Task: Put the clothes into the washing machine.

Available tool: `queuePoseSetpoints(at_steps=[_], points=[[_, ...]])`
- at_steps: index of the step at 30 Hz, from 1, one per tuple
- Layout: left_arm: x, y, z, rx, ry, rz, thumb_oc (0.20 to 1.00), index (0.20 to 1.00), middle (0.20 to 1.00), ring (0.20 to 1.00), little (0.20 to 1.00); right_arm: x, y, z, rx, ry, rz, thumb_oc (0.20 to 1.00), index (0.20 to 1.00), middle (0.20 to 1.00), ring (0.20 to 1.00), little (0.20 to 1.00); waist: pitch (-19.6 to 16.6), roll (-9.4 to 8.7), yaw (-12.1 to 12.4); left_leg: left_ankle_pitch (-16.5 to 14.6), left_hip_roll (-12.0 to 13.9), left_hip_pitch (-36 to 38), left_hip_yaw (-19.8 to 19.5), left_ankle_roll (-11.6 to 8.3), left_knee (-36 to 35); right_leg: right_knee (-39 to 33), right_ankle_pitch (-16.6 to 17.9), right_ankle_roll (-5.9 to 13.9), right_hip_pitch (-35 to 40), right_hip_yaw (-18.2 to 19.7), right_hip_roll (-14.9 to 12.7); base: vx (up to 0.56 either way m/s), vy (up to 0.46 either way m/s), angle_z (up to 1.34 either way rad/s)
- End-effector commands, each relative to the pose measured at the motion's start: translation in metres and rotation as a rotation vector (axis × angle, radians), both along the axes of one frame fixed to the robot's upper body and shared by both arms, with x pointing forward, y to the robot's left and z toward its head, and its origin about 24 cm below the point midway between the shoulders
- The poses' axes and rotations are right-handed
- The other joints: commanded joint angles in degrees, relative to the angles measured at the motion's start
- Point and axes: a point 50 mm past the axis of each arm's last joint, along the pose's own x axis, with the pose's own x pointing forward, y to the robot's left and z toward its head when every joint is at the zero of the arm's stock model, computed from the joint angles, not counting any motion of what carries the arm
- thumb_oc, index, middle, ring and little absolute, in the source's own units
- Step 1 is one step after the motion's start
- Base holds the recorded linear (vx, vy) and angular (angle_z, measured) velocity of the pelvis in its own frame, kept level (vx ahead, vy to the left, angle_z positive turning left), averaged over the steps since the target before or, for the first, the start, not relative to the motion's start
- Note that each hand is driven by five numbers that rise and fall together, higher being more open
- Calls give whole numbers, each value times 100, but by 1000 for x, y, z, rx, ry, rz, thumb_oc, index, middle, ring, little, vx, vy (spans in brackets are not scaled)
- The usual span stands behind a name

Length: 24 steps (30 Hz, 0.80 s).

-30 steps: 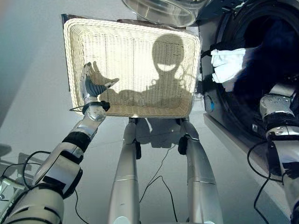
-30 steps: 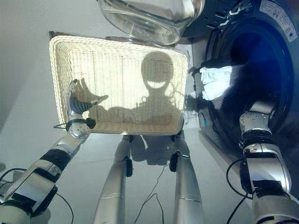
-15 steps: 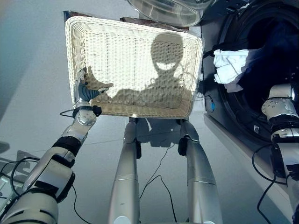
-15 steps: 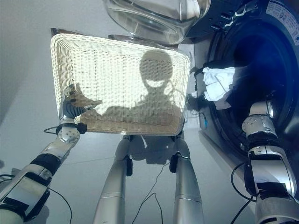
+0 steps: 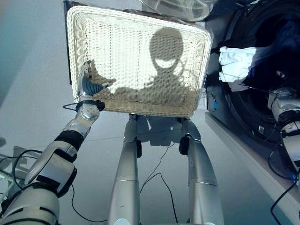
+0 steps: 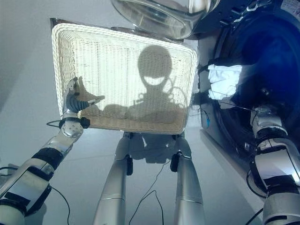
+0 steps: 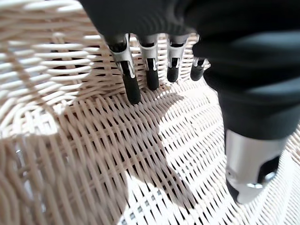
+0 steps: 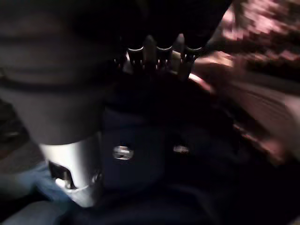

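Observation:
A white garment [image 5: 236,63] hangs at the rim of the washing machine drum [image 6: 262,56] on the right, with dark blue clothes deeper inside. My right arm [image 5: 283,105] reaches into the drum, and my right hand [image 8: 159,54] hovers close over dark blue cloth [image 8: 140,159]. The white wicker basket [image 5: 75,51] stands ahead with its woven bottom bare. My left hand [image 5: 88,86] is open at the basket's near left corner, its fingers [image 7: 131,86] straight over the weave [image 7: 117,154].
The machine's round glass door [image 6: 159,16] stands swung open beyond the basket's far right corner. Grey floor lies to the left of the basket and in front of it.
My right arm has reached deeper into the drum. My left hand stays at the basket's near left corner, shifted only slightly.

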Motion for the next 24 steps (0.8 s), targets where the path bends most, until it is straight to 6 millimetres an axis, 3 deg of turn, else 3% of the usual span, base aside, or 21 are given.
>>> queuePoseSetpoints(at_steps=[1,5,14,19,24], points=[[0,11,5,-56,-25,61,1000,1000,1000,1000,1000,-21,-20,35,-280,7,-138,1000,1000,1000,1000,1000,-151,98,-3,-380,-395,21,160,397,374,-286,351,435,223,15,362,-28,38,0],[1,6,5,-64,-36,59,1000,1000,1000,1000,1000,-10,0,32,-409,19,-73,1000,1000,1000,1000,1000,-151,127,-38,-377,-392,-20,198,395,359,-274,328,437,162,45,368,-8,25,1],[2,-5,-1,-75,-54,58,1000,1000,1000,1000,1000,9,45,-8,-535,55,136,1000,1000,1000,1000,1000,-151,173,-100,-380,-394,-115,254,406,362,-207,283,416,23,59,354,0,0,0],[2,-8,-2,-76,-58,57,1000,1000,1000,1000,1000,16,59,-21,-576,121,222,1000,1000,1000,1000,1000,-151,175,-117,-367,-384,-118,289,405,349,-190,274,407,7,61,356,0,0,0],[3,-14,-3,-79,-66,48,1000,1000,1000,1000,1000,20,68,-48,-591,231,291,1000,1000,1000,1000,1000,-151,201,-124,-340,-367,-168,329,407,367,-141,272,389,-56,72,359,0,0,0]])
